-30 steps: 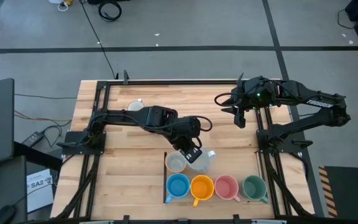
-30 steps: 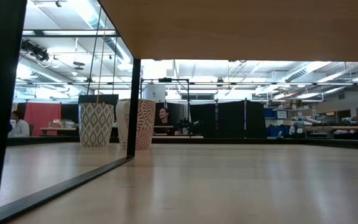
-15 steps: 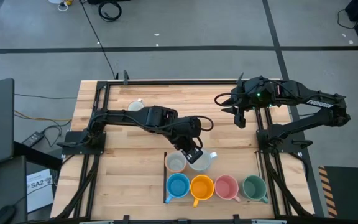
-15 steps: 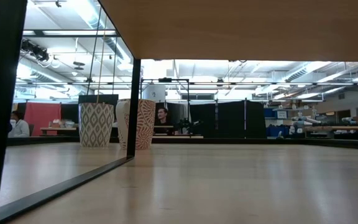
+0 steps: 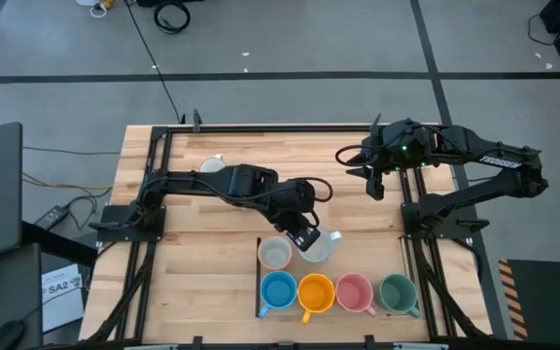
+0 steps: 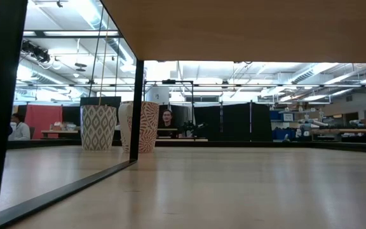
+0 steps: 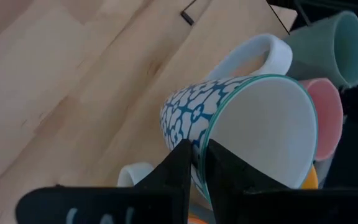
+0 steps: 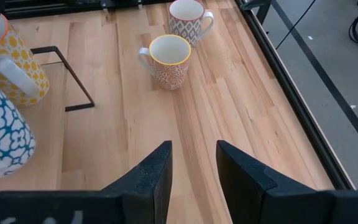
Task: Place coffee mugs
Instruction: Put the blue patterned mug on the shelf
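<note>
My left gripper is shut on a white mug with a blue pattern, just beyond the near row. That row holds the blue, orange, pink and green mugs, standing on their bases. A cream mug with a yellow pattern stands left of the held one. An orange-patterned mug, yellowish inside, and a grey-patterned mug stand near the far left corner. My right gripper hangs open at the far right, over bare wood. My left gripper holds the blue-patterned mug by its rim, on the side away from the handle. One finger is inside the mug and the other is outside on the patterned wall. The mug sits tilted; I cannot tell whether its base touches the table.
A black L-shaped mark borders the mug rows on the left. Black rails run along the table's left and right sides. Bare wood lies between the two arms and right of the held mug.
My left gripper has held the blue-patterned mug almost still, beside the cream mug. It has stayed shut on the rim.
</note>
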